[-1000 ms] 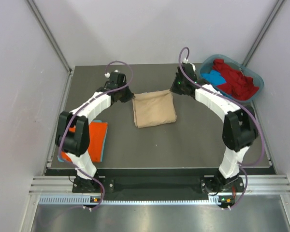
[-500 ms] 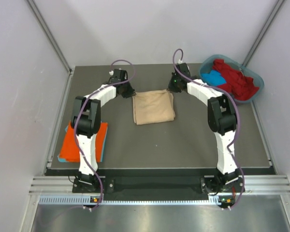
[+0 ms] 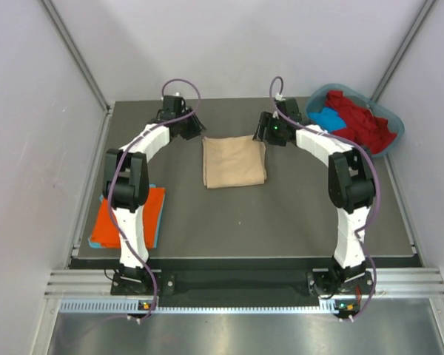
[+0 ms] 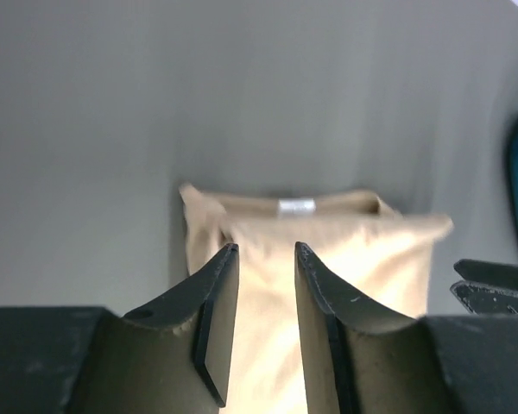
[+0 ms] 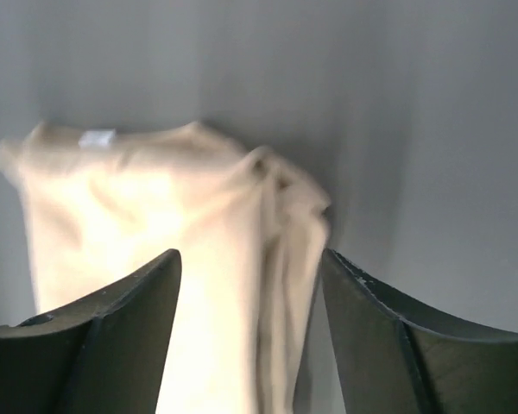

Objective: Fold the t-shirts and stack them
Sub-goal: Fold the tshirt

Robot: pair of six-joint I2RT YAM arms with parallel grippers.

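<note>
Beige t-shirt (image 3: pixel 234 162) folded flat on worktop (image 3: pixel 281 214), lying between grippers: just right of left gripper (image 3: pixel 195 128), just left of right gripper (image 3: pixel 260 133). Left gripper narrowly parted, empty; right gripper wide, empty. Orange t-shirt stack (image 3: pixel 103 224) well in front of left gripper, which is nearer it than right.

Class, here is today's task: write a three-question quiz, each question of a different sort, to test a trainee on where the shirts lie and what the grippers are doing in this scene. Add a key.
1. True or false: the beige t-shirt lies folded on the table, while the left gripper and right gripper are open and hold nothing.
2. Where is the orange t-shirt?
A. in the tub
B. at the table's near left corner
C. under the beige one
3. Name the two colours of the heaped t-shirts in the tub.

Key: 1 true; 2 B; 3 red and blue.
</note>
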